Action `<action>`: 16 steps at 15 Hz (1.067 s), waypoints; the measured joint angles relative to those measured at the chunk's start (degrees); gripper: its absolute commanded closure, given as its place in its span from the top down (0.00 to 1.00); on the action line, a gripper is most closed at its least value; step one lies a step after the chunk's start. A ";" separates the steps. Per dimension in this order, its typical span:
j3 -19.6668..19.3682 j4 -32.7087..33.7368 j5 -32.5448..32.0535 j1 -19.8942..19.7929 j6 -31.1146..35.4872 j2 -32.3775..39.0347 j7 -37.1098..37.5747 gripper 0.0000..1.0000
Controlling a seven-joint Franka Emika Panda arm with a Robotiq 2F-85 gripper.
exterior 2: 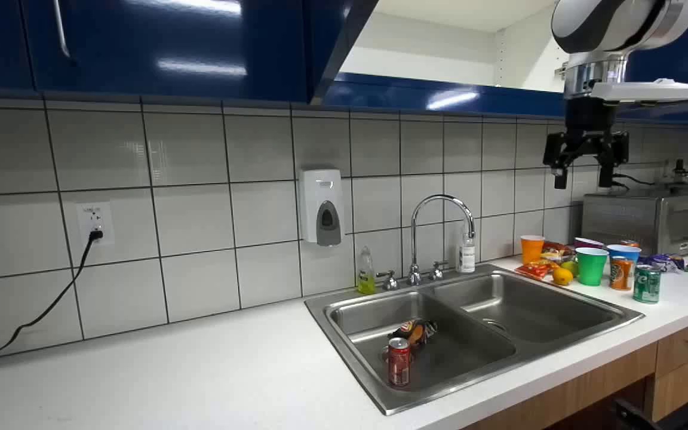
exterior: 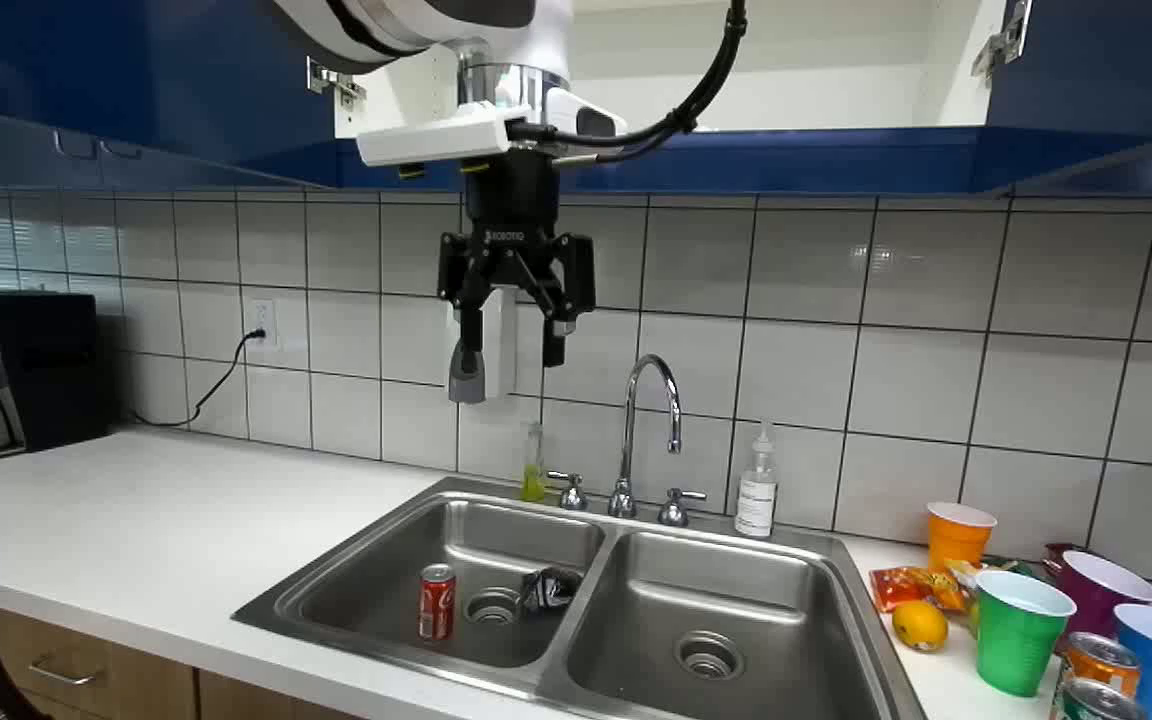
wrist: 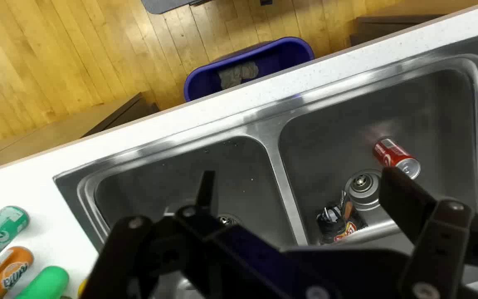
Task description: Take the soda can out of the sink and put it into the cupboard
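The red soda can (exterior: 437, 602) stands upright in the sink (exterior: 786, 655), in the basin that also holds a crumpled dark wrapper. In the wrist view the same can (wrist: 394, 155) lies beyond one fingertip, close to the drain. My gripper (exterior: 513, 348) hangs pointing down, high above the sink and well clear of the can. Its fingers are spread wide with nothing between them, as the wrist view's gripper (wrist: 305, 189) also shows. Overhead, the cupboard (exterior: 786, 80) has its doors swung aside, baring a white interior behind the arm.
A chrome faucet (exterior: 671, 400) arches over the sink's back edge, flanked by a green soap bottle (exterior: 533, 465) and a white pump bottle (exterior: 757, 490). Several coloured cups, including a green cup (exterior: 1021, 630), crowd the counter with other cans. The cupboard's blue lower edge (exterior: 786, 158) juts out.
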 measured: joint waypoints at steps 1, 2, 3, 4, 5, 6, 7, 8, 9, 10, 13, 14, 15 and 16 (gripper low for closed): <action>-0.02 0.00 0.00 0.00 0.01 0.00 0.00 1.00; -0.02 0.00 0.00 0.00 0.01 0.00 0.00 1.00; -0.02 0.00 0.00 0.00 0.01 0.00 0.00 1.00; -0.02 0.00 0.00 0.00 0.02 0.00 0.00 1.00; -0.02 0.00 0.00 0.00 0.02 0.00 0.00 1.00; -0.02 0.00 0.00 0.00 0.02 0.00 0.00 1.00; -0.02 0.00 0.00 0.00 0.02 0.00 0.00 1.00; -0.02 0.00 0.00 0.00 0.02 0.00 0.00 1.00; -0.02 0.00 0.00 0.00 0.02 0.00 0.00 1.00; -0.02 0.00 0.00 0.00 0.02 0.00 0.00 1.00; -0.04 -0.10 0.02 0.00 0.06 0.02 0.00 1.00; -0.10 -0.35 0.02 0.00 0.28 0.08 -0.06 1.00; -0.24 -0.78 0.02 0.00 0.69 0.24 -0.29 1.00; -0.43 -1.31 0.02 0.00 1.30 0.45 -0.66 1.00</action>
